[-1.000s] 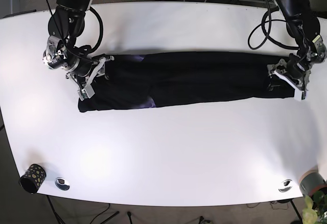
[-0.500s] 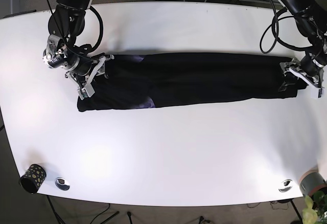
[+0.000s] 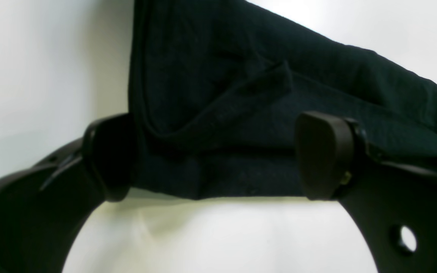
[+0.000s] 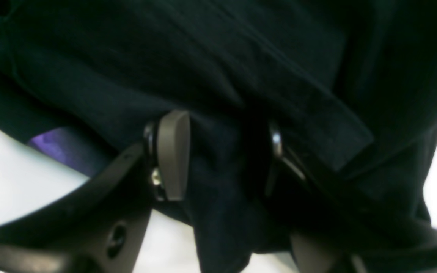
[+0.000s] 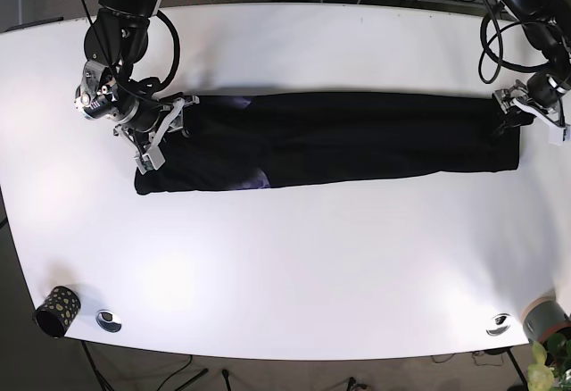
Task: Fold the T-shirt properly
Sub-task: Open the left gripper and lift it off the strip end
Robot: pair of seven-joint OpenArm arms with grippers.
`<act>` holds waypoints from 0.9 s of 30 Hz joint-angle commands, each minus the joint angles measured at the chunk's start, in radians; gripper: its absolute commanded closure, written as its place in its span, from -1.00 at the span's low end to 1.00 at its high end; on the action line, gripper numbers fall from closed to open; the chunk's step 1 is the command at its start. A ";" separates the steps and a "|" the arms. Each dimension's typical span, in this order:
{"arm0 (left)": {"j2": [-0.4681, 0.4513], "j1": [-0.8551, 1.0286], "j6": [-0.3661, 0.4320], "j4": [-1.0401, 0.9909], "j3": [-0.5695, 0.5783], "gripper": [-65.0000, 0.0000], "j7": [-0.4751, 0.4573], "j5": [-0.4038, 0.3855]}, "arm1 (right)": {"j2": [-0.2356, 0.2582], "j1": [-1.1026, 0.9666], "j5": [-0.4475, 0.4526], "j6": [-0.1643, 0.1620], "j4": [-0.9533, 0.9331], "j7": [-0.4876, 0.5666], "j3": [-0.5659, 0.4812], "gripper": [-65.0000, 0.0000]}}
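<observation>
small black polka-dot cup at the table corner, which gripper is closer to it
Right. The right gripper sits at the black T-shirt's end on the same side as the small black polka-dot cup; the left gripper is at the shirt's far end, across the table.

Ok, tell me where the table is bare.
Bare: the wide strip of table below the black T-shirt, and the narrower strip behind it. Crowded: both shirt ends, at the left gripper and right gripper.
</observation>
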 commanded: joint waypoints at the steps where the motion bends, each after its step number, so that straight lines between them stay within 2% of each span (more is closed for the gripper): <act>1: -0.015 -0.005 -0.001 0.001 0.005 -0.86 0.006 0.014 | 0.009 0.012 -0.006 -0.002 0.013 -0.008 0.003 0.22; 15: -0.015 -0.009 -0.001 0.011 0.010 -0.84 0.009 0.014 | 0.008 0.011 -0.006 -0.002 0.011 -0.007 0.007 0.22; 19: -0.038 -0.005 -0.001 0.041 0.004 -0.73 0.009 0.040 | 0.008 0.009 -0.006 -0.002 0.011 -0.007 0.007 0.22; 27: -0.067 -0.032 -0.001 -0.034 0.010 -0.74 -0.018 0.105 | 0.008 0.009 -0.006 -0.002 0.013 -0.007 0.007 0.22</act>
